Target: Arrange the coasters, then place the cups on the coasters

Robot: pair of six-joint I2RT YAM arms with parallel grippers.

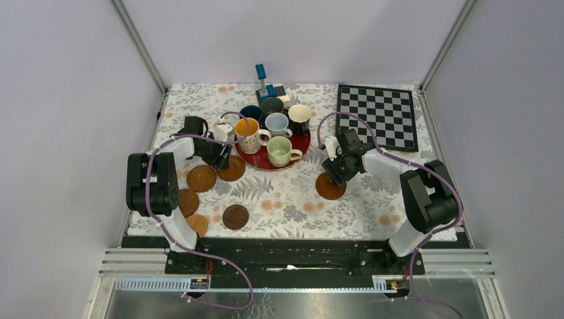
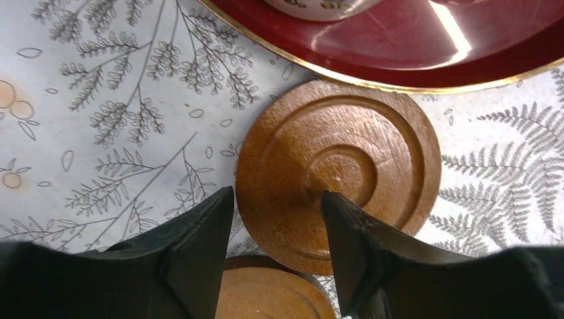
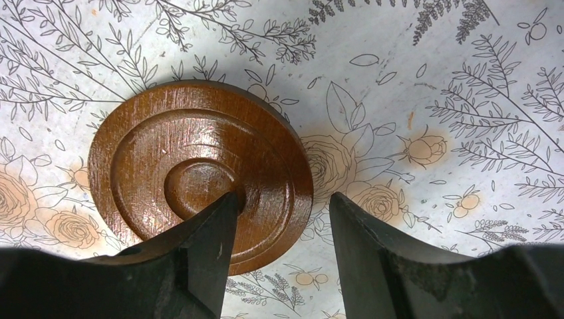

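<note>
The red tray (image 1: 261,161), far centre, holds all six cups (image 1: 277,123); none is on a coaster yet. Five coasters (image 1: 201,178) lie scattered near left, and another coaster (image 1: 330,187) lies right of centre. The left gripper (image 2: 277,195) and right gripper (image 3: 282,197) each straddle a coaster's rim, jaws apart. No writing is readable.

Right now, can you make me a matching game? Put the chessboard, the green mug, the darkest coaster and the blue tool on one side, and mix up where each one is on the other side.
Things:
1. chessboard
2. green mug
3. darkest coaster
4. blue tool

Places:
A. behind the tray, at the far edge
B. near the front edge of the table
C. far right corner
D. on the tray, at its front

Pairs: 1-C, 2-D, 3-B, 4-A
</note>
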